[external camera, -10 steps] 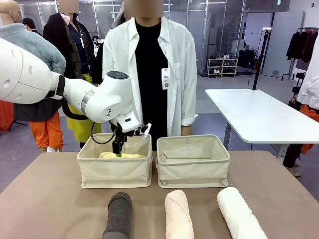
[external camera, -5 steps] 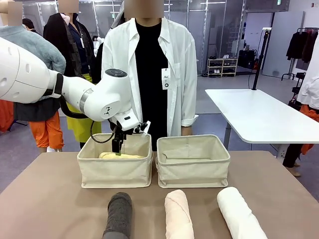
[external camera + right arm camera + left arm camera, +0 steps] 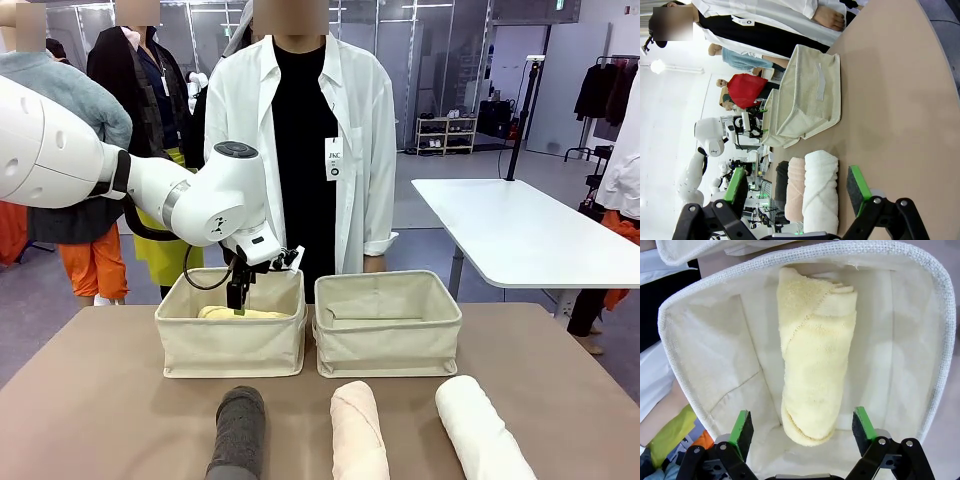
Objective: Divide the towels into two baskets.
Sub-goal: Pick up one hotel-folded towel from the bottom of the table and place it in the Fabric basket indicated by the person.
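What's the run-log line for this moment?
left gripper: open, over yellow towel in left basket | right gripper: open, empty | grey towel, pink towel, white towel: on table | progress: one of four binned

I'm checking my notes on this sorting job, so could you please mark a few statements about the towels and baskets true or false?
1. The yellow towel lies in the left basket. True.
2. The left gripper grips the yellow towel. False: it is open, the towel free.
3. The white towel is in the right basket. False: it lies on the table before it.
4. The grey towel and the pink towel lie on the table. True.
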### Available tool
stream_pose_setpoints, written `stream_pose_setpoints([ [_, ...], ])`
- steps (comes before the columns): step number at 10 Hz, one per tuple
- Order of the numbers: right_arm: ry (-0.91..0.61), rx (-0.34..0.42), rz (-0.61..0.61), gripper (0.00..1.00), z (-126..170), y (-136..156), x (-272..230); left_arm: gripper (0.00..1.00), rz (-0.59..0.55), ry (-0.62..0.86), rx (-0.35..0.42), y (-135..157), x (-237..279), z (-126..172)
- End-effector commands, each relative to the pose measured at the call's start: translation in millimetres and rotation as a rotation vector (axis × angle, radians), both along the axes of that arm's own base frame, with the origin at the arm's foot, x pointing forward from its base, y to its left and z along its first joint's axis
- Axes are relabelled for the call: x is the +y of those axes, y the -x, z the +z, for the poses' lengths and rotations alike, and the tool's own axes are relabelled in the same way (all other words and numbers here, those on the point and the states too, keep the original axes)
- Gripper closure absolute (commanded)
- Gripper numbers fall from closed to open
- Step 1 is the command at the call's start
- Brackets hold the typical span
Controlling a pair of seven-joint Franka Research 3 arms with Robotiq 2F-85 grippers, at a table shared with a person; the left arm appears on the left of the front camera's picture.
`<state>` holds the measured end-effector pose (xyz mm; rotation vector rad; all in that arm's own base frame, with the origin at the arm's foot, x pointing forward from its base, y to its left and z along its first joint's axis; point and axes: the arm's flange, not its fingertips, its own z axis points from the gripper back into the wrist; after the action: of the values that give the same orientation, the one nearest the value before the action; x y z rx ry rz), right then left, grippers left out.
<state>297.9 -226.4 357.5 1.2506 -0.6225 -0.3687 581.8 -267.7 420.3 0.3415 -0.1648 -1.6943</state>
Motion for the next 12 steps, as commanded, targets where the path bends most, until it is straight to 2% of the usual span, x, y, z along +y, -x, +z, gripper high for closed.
stream_pose_setpoints([
  [1, -0.005, -0.011, -0.002, 0.00, 1.8, 1.7, -0.9, 0.00, -0.004, -0.006, -0.005, -2.1, 3.1, 1.7],
  [3, -0.005, -0.011, -0.002, 0.00, 1.8, 1.7, -0.9, 0.00, 0.000, 0.000, 0.000, -0.1, 0.2, 0.1],
  [4, -0.005, -0.011, -0.002, 0.00, 1.8, 1.7, -0.9, 0.00, 0.042, 0.037, -0.004, 2.1, 15.5, 24.4],
  [6, -0.005, -0.011, -0.002, 0.00, 1.8, 1.7, -0.9, 0.00, 0.151, 0.220, 0.058, 22.5, 51.9, 65.8],
  [8, -0.005, -0.011, -0.002, 0.00, 1.8, 1.7, -0.9, 0.00, 0.262, 0.440, 0.197, 56.5, 94.2, 88.3],
  [10, -0.005, -0.011, -0.002, 0.00, 1.8, 1.7, -0.9, 0.00, 0.356, 0.622, 0.342, 89.6, 138.1, 94.6],
  [12, -0.005, -0.011, -0.002, 0.00, 1.8, 1.7, -0.9, 0.00, 0.487, 0.860, 0.504, 122.9, 208.0, 90.1],
])
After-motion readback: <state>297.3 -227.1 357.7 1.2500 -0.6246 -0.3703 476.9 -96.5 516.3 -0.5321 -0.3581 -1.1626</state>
